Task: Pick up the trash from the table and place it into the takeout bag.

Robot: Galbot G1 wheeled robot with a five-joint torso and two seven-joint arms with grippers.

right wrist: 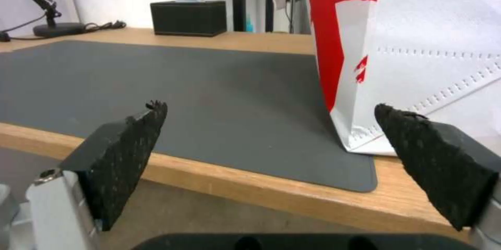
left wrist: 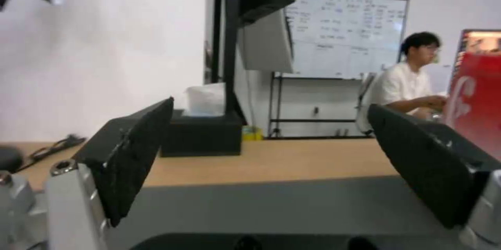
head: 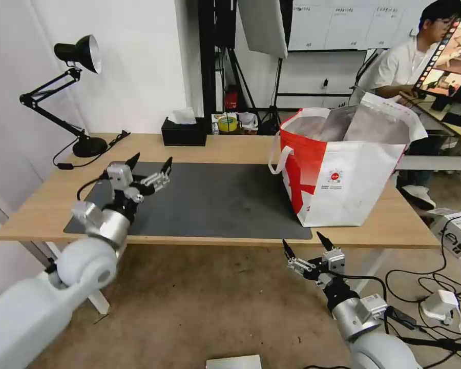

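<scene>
The takeout bag [head: 343, 179] stands upright and open on the right part of the table [head: 230, 146], white with a red side, partly on the dark grey mat [head: 215, 200]. The trash is out of view; the mat's surface is bare. My left gripper [head: 152, 159] hovers open over the mat's left end, nothing between its fingers, and in the left wrist view it [left wrist: 271, 105] faces along the table. My right gripper [head: 302, 238] hangs open just above the table's front edge, in front of the bag. In the right wrist view it [right wrist: 269, 106] faces the bag's lower corner [right wrist: 417, 46].
A black tissue box [head: 184, 130] sits at the table's back edge. A black desk lamp [head: 89, 146] with its cable stands at the back left corner. Cables and small white boxes [head: 445, 302] lie on the floor at the right.
</scene>
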